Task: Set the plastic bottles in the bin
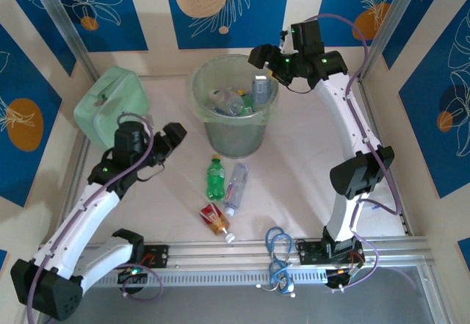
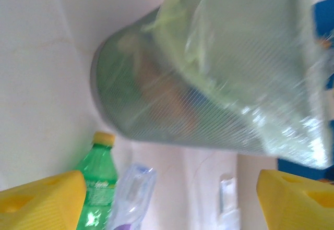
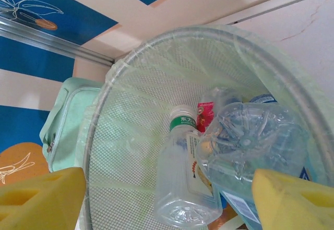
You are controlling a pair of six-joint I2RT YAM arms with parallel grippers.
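The bin point(image 1: 197, 92) stands at the table's back middle with several plastic bottles in it. Three bottles lie in front of it: a green one point(image 1: 215, 178), a clear one point(image 1: 235, 188) and a red-labelled one point(image 1: 215, 220). My left gripper point(image 1: 172, 137) hovers left of the bin, open, nothing between its yellow fingers point(image 2: 47, 198); ahead are the bin wall point(image 2: 209, 84), the green bottle point(image 2: 96, 188) and the clear bottle point(image 2: 130, 193). My right gripper point(image 1: 264, 56) hangs open over the bin's back right rim point(image 3: 130, 58). Below it lie a green-banded clear bottle point(image 3: 185, 178) and a larger clear bottle point(image 3: 250, 141) beside its right finger point(image 3: 292, 204).
A mint-green soft case point(image 1: 110, 107) sits left of the bin, close behind my left arm, and is visible past the rim point(image 3: 62, 120). Blue cable loops point(image 1: 277, 254) hang at the front rail. Metal frame posts and patterned walls enclose the table.
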